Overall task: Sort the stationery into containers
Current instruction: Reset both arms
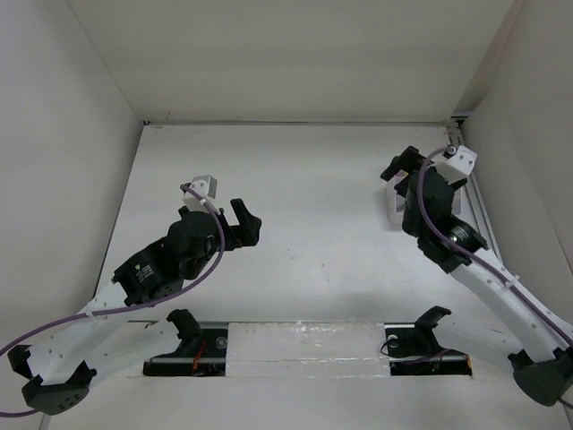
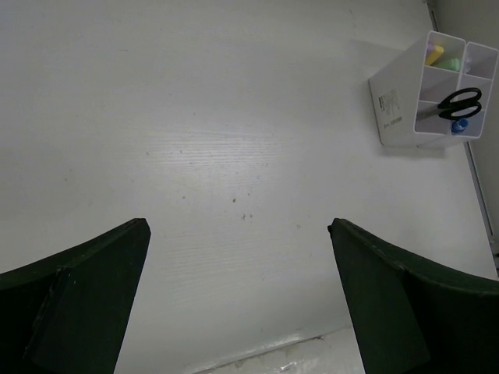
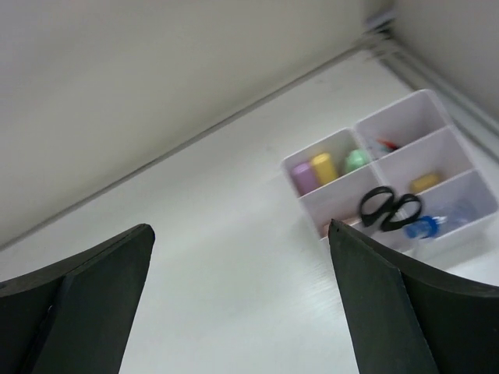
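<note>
The white six-compartment organizer (image 3: 341,204) stands at the right of the table, mostly hidden under my right arm in the top view (image 1: 392,206). One compartment holds pink (image 3: 302,176), yellow (image 3: 323,166) and green (image 3: 357,159) sticks. Another holds a red pen (image 3: 387,144), and a third a peach stick (image 3: 425,182). Black-handled scissors (image 3: 390,209) and a blue-capped bottle (image 3: 425,227) share the nearest compartment. My right gripper (image 3: 240,226) hangs open and empty above and just left of the organizer. My left gripper (image 2: 238,224) is open and empty over bare table, far from the organizer (image 2: 394,105).
White walls enclose the table on the left, back and right. A metal rail (image 1: 479,215) runs along the right edge next to the organizer. The arm bases and a taped strip (image 1: 304,345) sit at the near edge.
</note>
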`<state>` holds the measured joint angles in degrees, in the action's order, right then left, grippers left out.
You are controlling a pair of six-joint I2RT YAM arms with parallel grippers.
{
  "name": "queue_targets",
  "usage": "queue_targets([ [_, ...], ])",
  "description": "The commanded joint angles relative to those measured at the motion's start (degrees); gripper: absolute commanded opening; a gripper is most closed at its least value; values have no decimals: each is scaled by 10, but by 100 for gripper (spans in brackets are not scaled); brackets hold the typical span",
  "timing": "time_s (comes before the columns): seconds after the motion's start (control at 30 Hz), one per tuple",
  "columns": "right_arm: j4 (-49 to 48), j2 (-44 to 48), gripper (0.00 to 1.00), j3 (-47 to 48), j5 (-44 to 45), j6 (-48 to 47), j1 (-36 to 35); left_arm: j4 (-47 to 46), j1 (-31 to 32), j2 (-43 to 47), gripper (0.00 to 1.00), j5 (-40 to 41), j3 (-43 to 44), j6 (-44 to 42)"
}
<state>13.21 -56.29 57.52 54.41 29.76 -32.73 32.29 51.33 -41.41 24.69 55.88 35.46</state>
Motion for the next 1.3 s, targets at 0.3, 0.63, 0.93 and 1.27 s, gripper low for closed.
queue_targets([
  [0.3, 97, 164, 100, 2, -314, -108, -137, 123, 1, -47, 100, 199, 81, 129],
  [0.63, 209, 222, 100, 31, -339, -130, -137, 207, 1, -4, 100, 302, 86, 173],
  [0.93, 190, 266, 100, 18, -321, -119, -148, 160, -23, 60, 100, 288, 48, 161],
  [1.27, 203, 279, 100, 12, -249, -81, -148, 135, -23, 86, 100, 276, 26, 138],
])
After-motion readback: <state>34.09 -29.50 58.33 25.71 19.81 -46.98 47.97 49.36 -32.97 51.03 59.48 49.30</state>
